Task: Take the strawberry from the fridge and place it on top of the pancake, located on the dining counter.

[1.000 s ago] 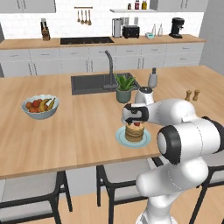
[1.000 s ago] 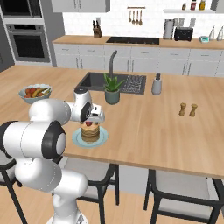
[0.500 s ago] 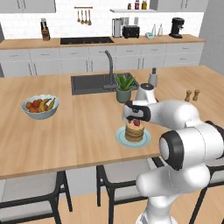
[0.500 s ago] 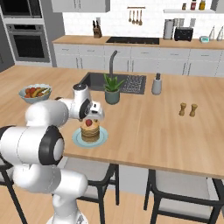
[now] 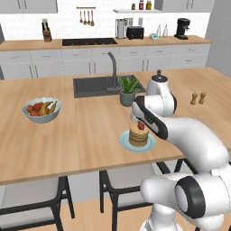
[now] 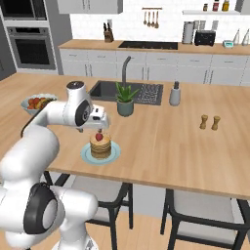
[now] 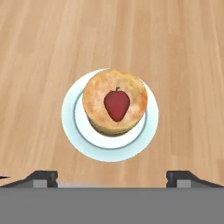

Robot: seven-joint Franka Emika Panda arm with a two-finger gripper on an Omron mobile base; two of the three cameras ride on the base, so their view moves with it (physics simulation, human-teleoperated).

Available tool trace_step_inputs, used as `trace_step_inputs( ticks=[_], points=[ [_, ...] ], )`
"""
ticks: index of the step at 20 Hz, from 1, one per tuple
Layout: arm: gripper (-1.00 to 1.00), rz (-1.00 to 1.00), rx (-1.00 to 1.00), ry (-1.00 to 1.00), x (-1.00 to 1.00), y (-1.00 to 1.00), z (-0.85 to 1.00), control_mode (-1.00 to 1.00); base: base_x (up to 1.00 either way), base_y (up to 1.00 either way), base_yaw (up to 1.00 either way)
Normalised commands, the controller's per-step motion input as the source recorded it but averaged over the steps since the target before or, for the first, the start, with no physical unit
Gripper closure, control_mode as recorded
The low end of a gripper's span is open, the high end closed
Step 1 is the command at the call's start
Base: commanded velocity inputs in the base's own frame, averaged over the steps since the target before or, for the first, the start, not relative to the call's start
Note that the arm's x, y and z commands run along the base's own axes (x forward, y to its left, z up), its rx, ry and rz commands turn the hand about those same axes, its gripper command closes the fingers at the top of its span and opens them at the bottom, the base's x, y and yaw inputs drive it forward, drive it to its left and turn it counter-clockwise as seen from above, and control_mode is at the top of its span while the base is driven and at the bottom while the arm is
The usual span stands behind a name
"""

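- Already the strawberry [image 7: 117, 105] lies on top of the pancake [image 7: 115, 102], near the middle of the hand view, red tip pointing down the frame; the stack sits on its pale plate [image 7: 72, 127] on the dining counter [image 7: 183, 65].
- The gripper [image 7: 111, 177] is released: its two dark fingertips [image 7: 43, 177] stand wide apart at the bottom corners of the hand view, with nothing between them and clear of the fruit.
- From the left base view, the strawberry [image 5: 141, 126] shows as a red dot on the stack [image 5: 138, 136], just right of centre, with the hand directly above it.
- Judging by this, the placing step looks complete and the task is essentially done.
- What is left is probably a straight lift away, so the fingers neither brush the fruit nor nudge the plate.
- No brand, label or writing is readable; the bottles on the shelf at the top of the frame are too small to make out.
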Motion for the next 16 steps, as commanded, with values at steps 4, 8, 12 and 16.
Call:
trace_step_inputs(
  ticks=[4,8,12,16],
  points=[
    [-1.0,0.05,-0.13,0.0,-1.0,0.39,0.53,-1.0,0.0,0.0,0.0],
    [-1.0,0.09,-0.15,0.0,-1.0,0.66,0.31,-1.0,0.0,0.0,0.0],
    [-1.0,0.12,-0.19,0.0,-1.0,0.9,0.14,-1.0,0.0,0.0,0.0],
    [-1.0,0.13,-0.24,0.0,-1.0,1.0,0.06,-1.0,0.0,0.0,0.0]
  ],
)
